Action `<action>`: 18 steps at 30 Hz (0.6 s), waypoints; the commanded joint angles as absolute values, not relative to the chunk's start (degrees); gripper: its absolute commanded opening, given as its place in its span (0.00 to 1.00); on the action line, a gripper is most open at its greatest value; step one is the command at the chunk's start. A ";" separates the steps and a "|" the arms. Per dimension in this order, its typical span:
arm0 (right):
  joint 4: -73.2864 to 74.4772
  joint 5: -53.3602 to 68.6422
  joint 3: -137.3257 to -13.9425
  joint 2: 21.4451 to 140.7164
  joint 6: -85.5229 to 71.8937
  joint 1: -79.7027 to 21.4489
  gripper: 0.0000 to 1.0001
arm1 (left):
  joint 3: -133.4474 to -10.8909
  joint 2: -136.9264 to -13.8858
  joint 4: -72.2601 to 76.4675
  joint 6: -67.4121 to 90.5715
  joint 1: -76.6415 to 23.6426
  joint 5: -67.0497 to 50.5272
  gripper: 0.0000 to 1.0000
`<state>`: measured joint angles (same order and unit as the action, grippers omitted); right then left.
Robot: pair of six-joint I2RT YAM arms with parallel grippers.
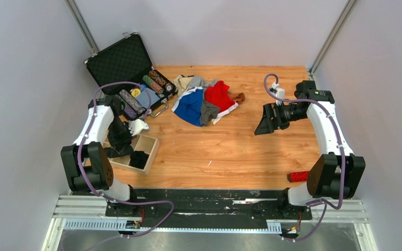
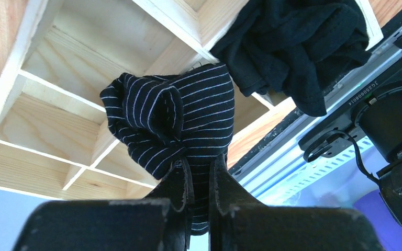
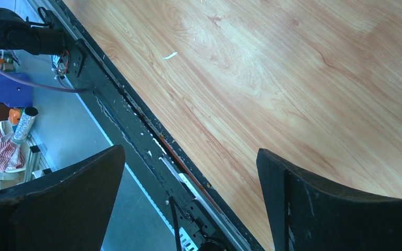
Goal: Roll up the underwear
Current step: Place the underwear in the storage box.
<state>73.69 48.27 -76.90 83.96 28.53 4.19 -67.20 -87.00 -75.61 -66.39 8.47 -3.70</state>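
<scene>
My left gripper is shut on a rolled black underwear with thin white stripes, held just above the compartments of a wooden divided box. The roll sticks out past the fingertips. A plain black underwear lies in a neighbouring compartment, also seen in the top view. A pile of loose underwear lies at the back middle of the table: blue with white trim, red, grey, beige. My right gripper is open and empty above bare table, right of the pile.
The wooden box stands at the front left. An open black case with poker chips and rolled garments lies at the back left. A red bristly stick lies by the right arm's base. The table's front edge rail runs below the right gripper.
</scene>
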 commanded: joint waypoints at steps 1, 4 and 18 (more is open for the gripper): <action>74.27 47.58 -77.81 83.75 29.23 3.96 1.00 | -64.07 -84.38 -77.14 -68.19 9.21 -4.89 0.00; 74.87 47.16 -78.14 84.22 29.79 3.96 1.00 | -62.71 -85.04 -74.80 -68.15 9.17 -4.70 0.00; 79.85 42.27 -81.53 88.30 30.55 3.87 1.00 | -57.14 -84.54 -69.89 -69.14 9.34 -7.92 0.00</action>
<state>77.84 44.34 -80.27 87.05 30.09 4.19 -60.40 -85.43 -70.43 -67.29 9.06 -3.55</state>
